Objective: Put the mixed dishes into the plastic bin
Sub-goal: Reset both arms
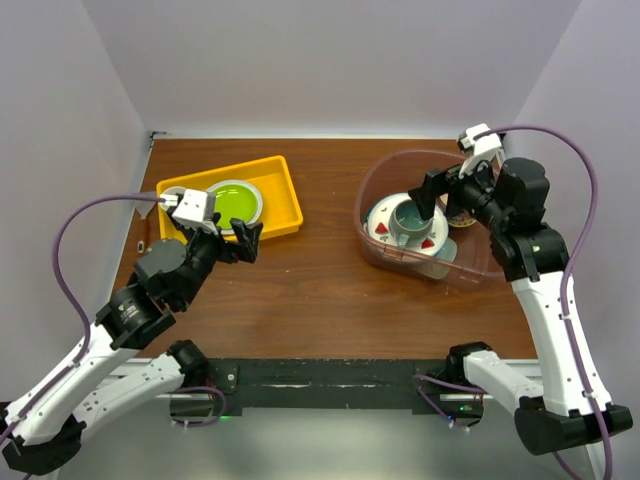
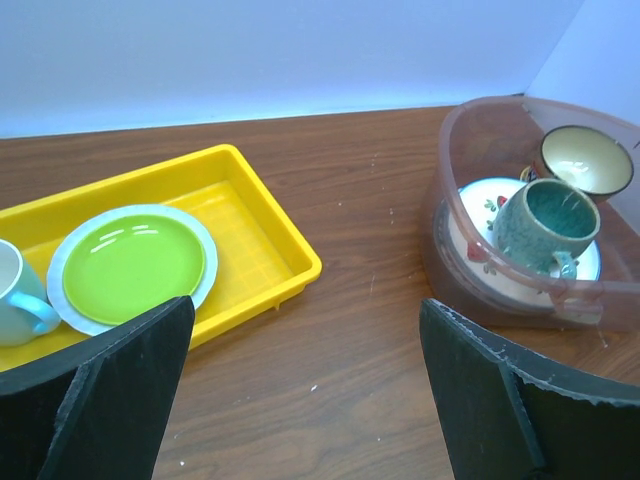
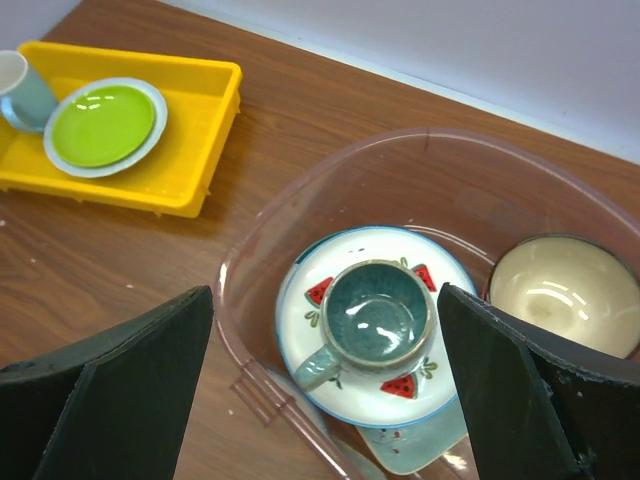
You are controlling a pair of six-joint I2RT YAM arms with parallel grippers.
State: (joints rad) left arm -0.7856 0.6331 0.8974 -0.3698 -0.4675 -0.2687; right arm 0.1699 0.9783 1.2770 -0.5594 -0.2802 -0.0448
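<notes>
The plastic bin [image 1: 372,195] [image 3: 240,270] stands at the right of the table. Inside it a grey-green mug [image 1: 412,220] [image 3: 380,318] sits upright on a white plate with red watermelon marks [image 3: 312,325]. A mint-green tray [image 3: 425,452] lies under that plate, and a tan bowl with a pale yellow centre [image 3: 560,295] [image 2: 587,160] sits beside it. My right gripper [image 1: 447,197] [image 3: 325,295] hovers open above the mug, holding nothing. My left gripper [image 1: 243,243] [image 2: 307,303] is open and empty over bare table, just in front of the yellow tray.
A shallow yellow tray [image 1: 285,195] [image 2: 270,230] at the back left holds a lime-green plate with a pale rim [image 1: 235,203] [image 2: 133,265] and a light blue cup [image 1: 175,195] [image 2: 15,290]. White walls close in the table at the back and both sides.
</notes>
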